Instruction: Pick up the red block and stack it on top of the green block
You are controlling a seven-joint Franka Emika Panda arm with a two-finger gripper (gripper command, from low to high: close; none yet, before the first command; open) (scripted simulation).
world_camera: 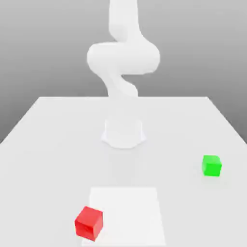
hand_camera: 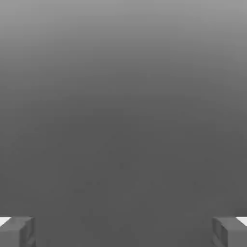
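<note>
The red block (world_camera: 89,223) is a small bright red cube near the table's front edge, on the exterior view's left, at the corner of a paler square patch. The green block (world_camera: 212,165) is a cube of like size, farther back on the exterior view's right, well apart from the red one. In the hand view my gripper (hand_camera: 123,231) is open, its two grey fingertips (hand_camera: 17,231) standing far apart with nothing between them. Behind them lies plain grey background. The arm rises from its base and leaves the exterior view at the top.
The white arm base (world_camera: 123,132) stands at the middle of the white table (world_camera: 58,144). A paler square patch (world_camera: 128,212) marks the table's front centre. The table's edges run along both sides and the back.
</note>
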